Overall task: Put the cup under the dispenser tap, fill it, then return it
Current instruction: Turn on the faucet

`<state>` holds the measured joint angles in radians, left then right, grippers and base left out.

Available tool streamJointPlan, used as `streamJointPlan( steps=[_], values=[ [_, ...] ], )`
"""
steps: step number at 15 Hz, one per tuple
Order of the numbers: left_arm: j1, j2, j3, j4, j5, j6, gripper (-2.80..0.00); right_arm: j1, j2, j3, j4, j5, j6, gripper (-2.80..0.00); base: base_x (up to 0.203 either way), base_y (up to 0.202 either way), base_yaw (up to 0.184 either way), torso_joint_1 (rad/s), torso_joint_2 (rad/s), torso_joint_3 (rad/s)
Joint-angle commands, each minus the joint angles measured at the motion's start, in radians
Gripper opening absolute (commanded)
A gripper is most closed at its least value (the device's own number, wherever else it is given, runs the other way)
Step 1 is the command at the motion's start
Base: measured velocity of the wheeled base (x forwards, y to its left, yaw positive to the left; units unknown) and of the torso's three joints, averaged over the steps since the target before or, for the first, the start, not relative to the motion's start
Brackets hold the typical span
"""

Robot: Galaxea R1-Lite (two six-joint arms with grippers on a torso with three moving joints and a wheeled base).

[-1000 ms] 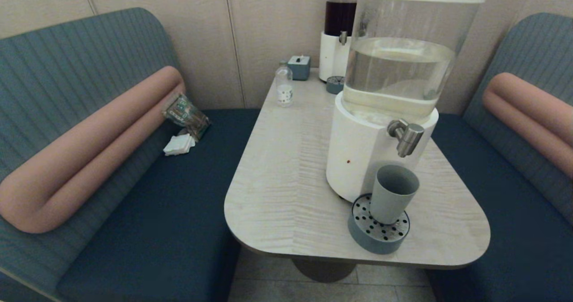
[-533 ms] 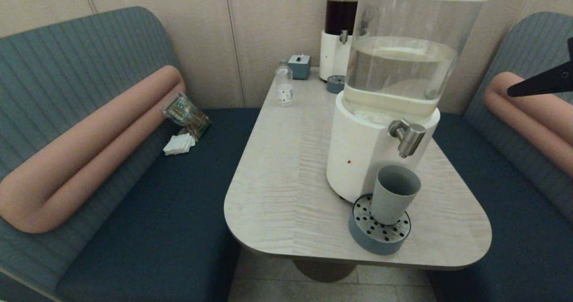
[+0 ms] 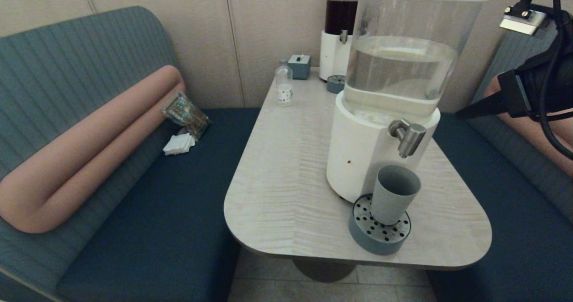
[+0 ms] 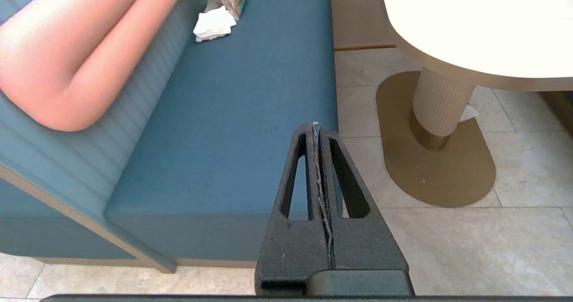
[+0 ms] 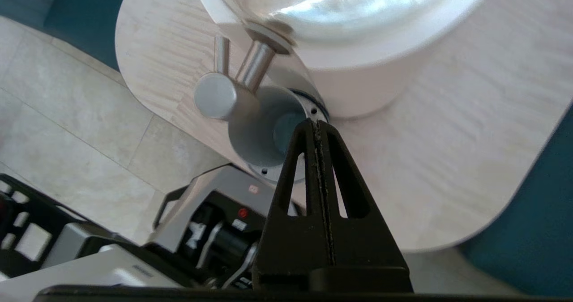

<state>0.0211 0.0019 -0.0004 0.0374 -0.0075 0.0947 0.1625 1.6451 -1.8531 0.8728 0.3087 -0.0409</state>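
Standing under the spout: the cup [image 3: 394,194] sits upright on the drip tray [image 3: 378,238], directly below the dispenser tap [image 3: 408,137], touching neither gripper.
Fill state: you cannot tell from these views whether any liquid is in the cup; the right wrist view shows its inside [image 5: 268,129] only partly.
Right gripper [image 3: 461,112]: raised beside the clear tank [image 3: 405,56], to the right of the tap and well above the cup; its two fingers are pressed together with nothing between them.
Left gripper [image 4: 316,129]: parked in front of the bench's near end, fingers likewise pressed together and empty.
Likely step: operating the tap, judged from the cup's position.
Risk 1: pushing the tap off-axis could shift the dispenser base [image 3: 358,159] and slide the tray from under the spout.
Risk 2: descending too steeply could clip the cup's rim and tip it off the tray, which sits near the table edge [image 3: 358,259].
Surroundings: a dark-liquid dispenser [image 3: 339,29], a small bottle [image 3: 284,87] and a blue box [image 3: 299,66] stand at the far end, well apart.
Obstruction: only the tank wall crowds your approach.
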Motion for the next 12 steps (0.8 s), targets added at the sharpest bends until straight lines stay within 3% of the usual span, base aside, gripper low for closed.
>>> streamJointPlan(
  steps=[1,4,12],
  values=[
    [0.0,0.003,0.0,0.001,0.0,0.0,-2.8,0.017,-0.004,0.051,-0.056,-0.01,-0.004,-2.8,0.0,0.0,0.0,0.0,0.0,0.0],
    [0.0,0.002,0.0,0.001,0.0,0.0,-2.8,0.041,-0.01,0.11,-0.128,-0.047,-0.054,-2.8,0.0,0.0,0.0,0.0,0.0,0.0],
    [0.0,0.003,0.0,0.001,0.0,0.0,-2.8,0.079,0.032,0.096,-0.204,-0.049,-0.063,-2.8,0.0,0.0,0.0,0.0,0.0,0.0]
  ],
)
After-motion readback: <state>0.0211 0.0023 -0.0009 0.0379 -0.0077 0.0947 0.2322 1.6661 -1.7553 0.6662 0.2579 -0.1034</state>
